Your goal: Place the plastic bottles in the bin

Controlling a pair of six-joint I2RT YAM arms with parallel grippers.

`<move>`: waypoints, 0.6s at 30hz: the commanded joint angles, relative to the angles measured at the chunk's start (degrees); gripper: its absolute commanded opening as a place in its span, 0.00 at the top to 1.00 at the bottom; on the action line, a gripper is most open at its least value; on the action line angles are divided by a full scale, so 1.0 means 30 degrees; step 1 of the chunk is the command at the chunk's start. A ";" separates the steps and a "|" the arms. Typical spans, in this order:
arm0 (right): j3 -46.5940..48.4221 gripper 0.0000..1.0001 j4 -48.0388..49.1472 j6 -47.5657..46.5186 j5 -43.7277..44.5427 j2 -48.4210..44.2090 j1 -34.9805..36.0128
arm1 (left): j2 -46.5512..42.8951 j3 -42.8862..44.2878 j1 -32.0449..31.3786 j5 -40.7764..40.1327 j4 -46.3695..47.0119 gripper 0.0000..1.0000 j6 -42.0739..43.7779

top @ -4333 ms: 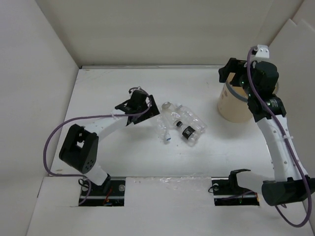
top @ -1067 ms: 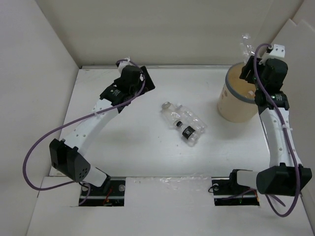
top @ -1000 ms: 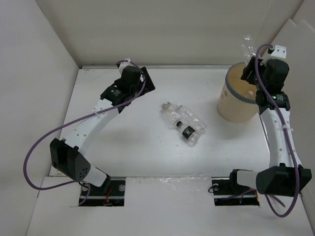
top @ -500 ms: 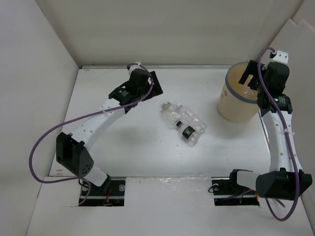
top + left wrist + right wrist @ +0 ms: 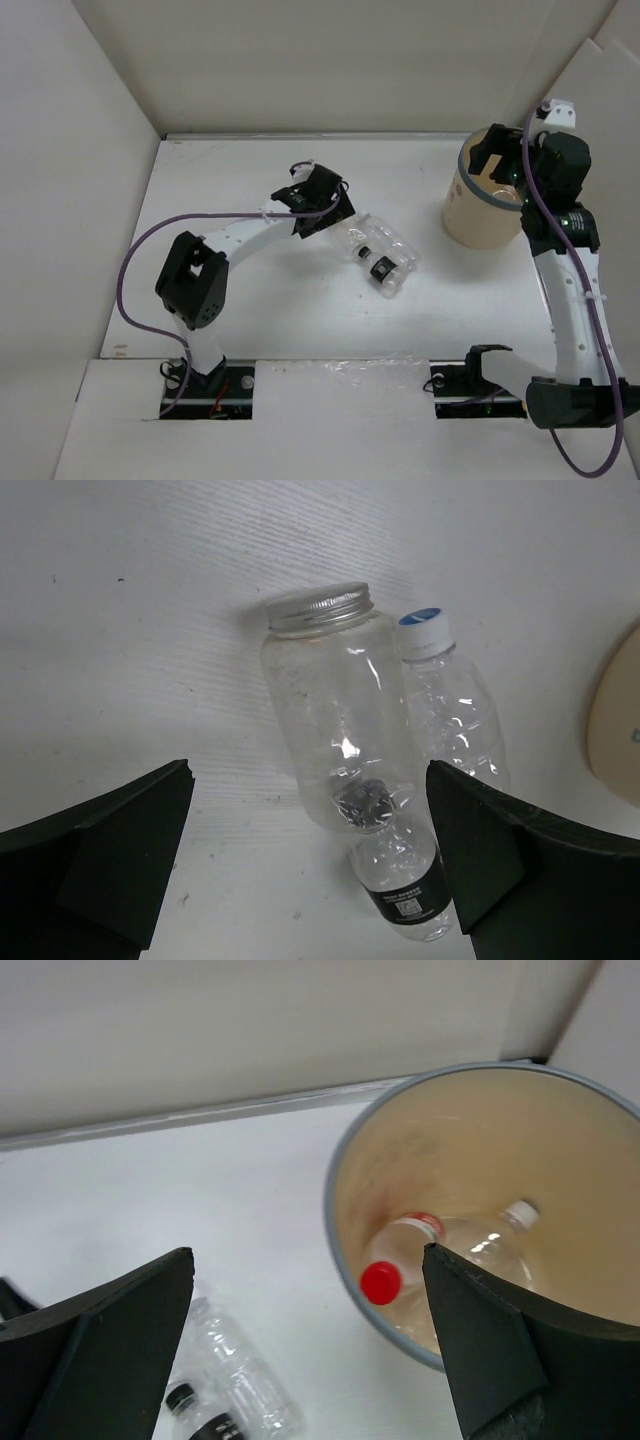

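Observation:
Three clear plastic bottles (image 5: 378, 255) lie in a cluster at mid-table. In the left wrist view they are a wide one with a silver cap (image 5: 335, 720), a slim one with a white cap (image 5: 450, 715) and one with a black label (image 5: 405, 880). My left gripper (image 5: 325, 205) is open and empty above the cluster's left end, its jaws wide on either side of the bottles (image 5: 310, 865). My right gripper (image 5: 492, 160) is open and empty over the tan bin (image 5: 468, 225). Inside the bin (image 5: 480, 1150) lie a red-capped bottle (image 5: 390, 1275) and a white-capped bottle (image 5: 500, 1235).
White walls enclose the table at the back, left and right. The bin stands near the back right corner, close to the right wall. Its edge shows at the right of the left wrist view (image 5: 620, 730). The table bottles show at the lower left of the right wrist view (image 5: 235, 1380).
My right gripper held a bottle above the bin and let it go; the gripper now sits over the rim. My left arm swung from the back left to the bottle cluster.

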 commanded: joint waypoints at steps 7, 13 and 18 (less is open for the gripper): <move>-0.0979 0.00 0.1627 -0.0609 -0.0763 0.0326 0.2768 | 0.3010 0.2508 0.0015 -0.1114 0.0025 0.00 -0.2746; -0.1360 0.00 0.1832 -0.0611 -0.0587 0.0532 0.3706 | 0.4570 0.3566 0.0015 -0.1641 -0.0149 0.00 -0.3186; -0.1536 0.00 0.1832 -0.0960 -0.0382 0.0532 0.3708 | 0.5009 0.3390 0.0015 -0.1817 -0.0095 0.00 -0.3362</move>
